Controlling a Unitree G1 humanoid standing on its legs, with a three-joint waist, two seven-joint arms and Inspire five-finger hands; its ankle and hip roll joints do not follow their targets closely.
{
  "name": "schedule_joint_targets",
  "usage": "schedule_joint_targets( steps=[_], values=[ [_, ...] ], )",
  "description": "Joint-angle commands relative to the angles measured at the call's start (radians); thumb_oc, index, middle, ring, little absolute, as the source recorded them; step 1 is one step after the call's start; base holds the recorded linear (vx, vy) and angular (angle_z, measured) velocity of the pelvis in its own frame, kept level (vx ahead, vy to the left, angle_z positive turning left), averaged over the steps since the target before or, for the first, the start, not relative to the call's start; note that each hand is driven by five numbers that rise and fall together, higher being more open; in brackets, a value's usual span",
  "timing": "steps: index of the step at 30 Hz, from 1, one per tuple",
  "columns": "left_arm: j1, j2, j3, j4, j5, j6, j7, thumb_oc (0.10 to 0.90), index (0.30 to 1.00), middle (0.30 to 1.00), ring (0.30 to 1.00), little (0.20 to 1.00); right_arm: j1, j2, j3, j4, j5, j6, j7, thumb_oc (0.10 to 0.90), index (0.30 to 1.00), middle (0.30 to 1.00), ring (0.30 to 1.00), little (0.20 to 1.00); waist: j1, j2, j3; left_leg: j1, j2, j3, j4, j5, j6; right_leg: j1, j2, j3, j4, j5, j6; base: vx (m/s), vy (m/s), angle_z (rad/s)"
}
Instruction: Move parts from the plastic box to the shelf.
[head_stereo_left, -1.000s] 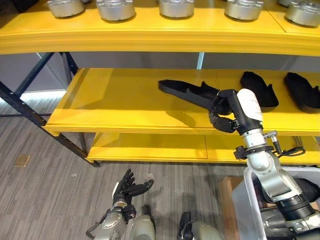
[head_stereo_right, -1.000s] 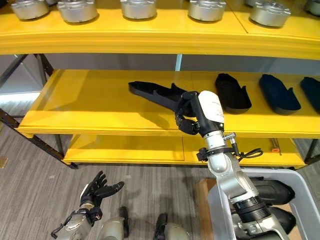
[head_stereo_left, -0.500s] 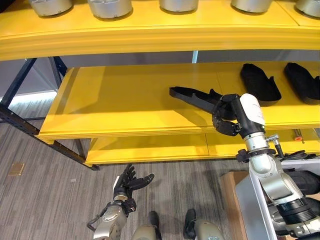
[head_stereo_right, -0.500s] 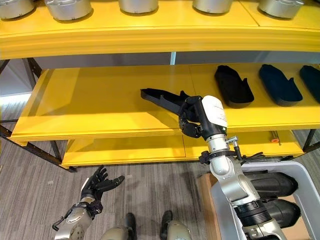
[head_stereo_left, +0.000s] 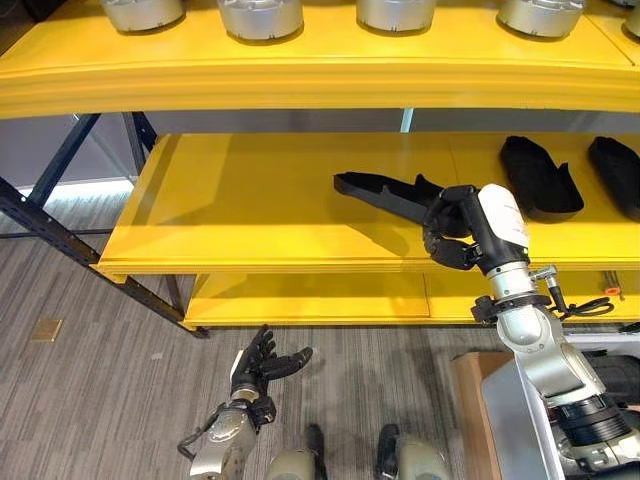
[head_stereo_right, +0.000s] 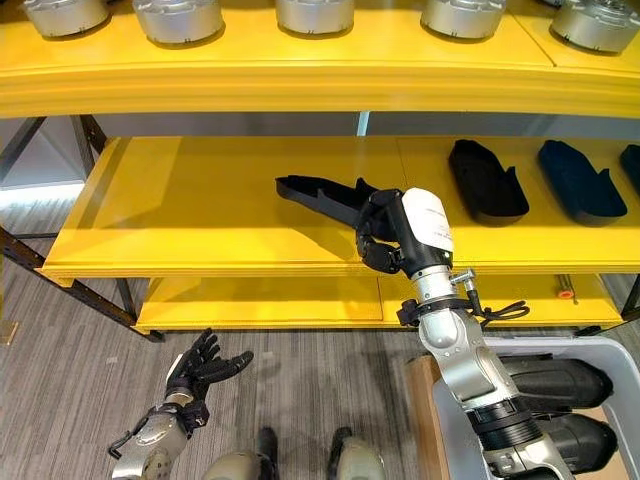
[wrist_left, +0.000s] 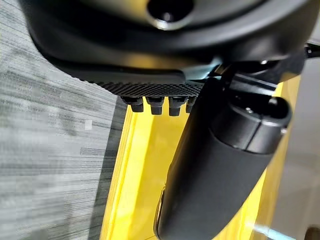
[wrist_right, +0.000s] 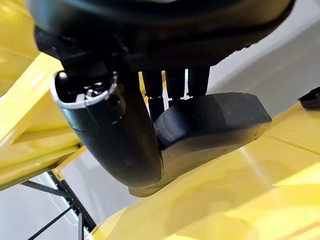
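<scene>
Your right hand (head_stereo_left: 452, 232) has its fingers curled round the long black moulded part (head_stereo_left: 385, 194) held above the yellow middle shelf (head_stereo_left: 250, 205), so withdrawing before loosening could carry it back past the shelf's front edge.

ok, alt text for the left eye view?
The right hand grips one end of a long black part held above the yellow middle shelf, with two more black parts further right. The left hand hangs open low over the grey floor; silver metal parts line the top shelf.
</scene>
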Motion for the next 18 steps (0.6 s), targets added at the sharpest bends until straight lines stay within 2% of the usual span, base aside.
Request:
schedule_joint_targets(
  steps=[1, 2, 3, 4, 6, 7, 12, 18],
  values=[
    [-0.022, 0.096, 0.011, -0.124, 0.008, -0.097, 0.012, 0.9, 1.0, 1.0, 1.0, 1.0, -0.184, 0.022, -0.039, -0.088, -0.018, -0.059, -0.089, 0.4, 0.3, 0.3, 0.3, 0.3, 0.025, -0.049, -0.047, -0.031, 0.089, -0.017, 0.12, -0.094, -0.049, 0.12, -0.174, -0.067, -0.275, 0.233, 0.074, -0.01, -0.148, -0.26],
    [-0.022, 0.097, 0.011, -0.125, 0.008, -0.097, 0.012, 0.9, 1.0, 1.0, 1.0, 1.0, -0.184, 0.023, -0.039, -0.088, -0.018, -0.059, -0.088, 0.4, 0.3, 0.3, 0.3, 0.3, 0.024, -0.048, -0.046, -0.033, 0.089, -0.019, 0.126, -0.097, -0.049, 0.123, -0.173, -0.069, -0.279, 0.236, 0.075, -0.01, -0.3, -0.3],
    [-0.018, 0.098, 0.017, -0.119, 0.006, -0.096, 0.011, 0.9, 1.0, 1.0, 1.0, 1.0, -0.174, 0.021, -0.041, -0.094, -0.018, -0.059, -0.077, 0.4, 0.3, 0.3, 0.3, 0.3, 0.025, -0.067, -0.049, -0.047, 0.103, -0.024, 0.148, -0.099, -0.064, 0.137, -0.146, -0.059, -0.291, 0.203, 0.085, 0.01, -0.215, -0.15],
    [-0.016, 0.095, 0.021, -0.118, 0.001, -0.095, 0.012, 0.9, 1.0, 1.0, 1.0, 1.0, -0.169, 0.018, -0.044, -0.097, -0.018, -0.061, -0.077, 0.4, 0.3, 0.3, 0.3, 0.3, 0.023, -0.073, -0.051, -0.05, 0.114, -0.028, 0.147, -0.093, -0.073, 0.133, -0.134, -0.059, -0.28, 0.19, 0.087, 0.01, -0.279, 0.03],
    [-0.01, 0.091, 0.023, -0.116, -0.002, -0.094, 0.009, 0.9, 1.0, 1.0, 1.0, 1.0, -0.162, 0.019, -0.049, -0.107, -0.011, -0.064, -0.074, 0.4, 0.3, 0.3, 0.3, 0.3, 0.02, -0.071, -0.052, -0.051, 0.124, -0.035, 0.151, -0.09, -0.08, 0.128, -0.126, -0.069, -0.265, 0.178, 0.084, 0.0, -0.159, 0.26],
    [-0.001, 0.088, 0.021, -0.119, -0.002, -0.09, 0.004, 0.9, 1.0, 1.0, 1.0, 1.0, -0.152, 0.015, -0.054, -0.12, -0.003, -0.07, -0.068, 0.4, 0.3, 0.3, 0.3, 0.3, 0.017, -0.065, -0.048, -0.057, 0.138, -0.049, 0.152, -0.081, -0.089, 0.129, -0.111, -0.078, -0.238, 0.149, 0.078, 0.0, -0.128, 0.06],
    [0.017, 0.09, 0.024, -0.117, -0.006, -0.088, -0.004, 0.9, 1.0, 1.0, 1.0, 1.0, -0.182, 0.008, -0.039, -0.121, 0.015, -0.081, -0.069, 0.4, 0.3, 0.3, 0.3, 0.3, 0.008, -0.045, -0.033, -0.067, 0.18, -0.074, 0.139, -0.053, -0.113, 0.099, -0.071, -0.094, -0.155, 0.082, 0.055, -0.04, -0.165, 0.1],
    [0.029, 0.094, 0.022, -0.119, -0.016, -0.083, -0.009, 0.9, 1.0, 1.0, 1.0, 1.0, -0.255, 0.008, -0.003, -0.109, 0.026, -0.083, -0.074, 0.4, 0.3, 0.3, 0.3, 0.3, 0.011, -0.031, -0.027, -0.066, 0.206, -0.082, 0.123, -0.03, -0.126, 0.065, -0.045, -0.095, -0.095, 0.044, 0.039, -0.02, -0.114, -0.03]
  ],
)
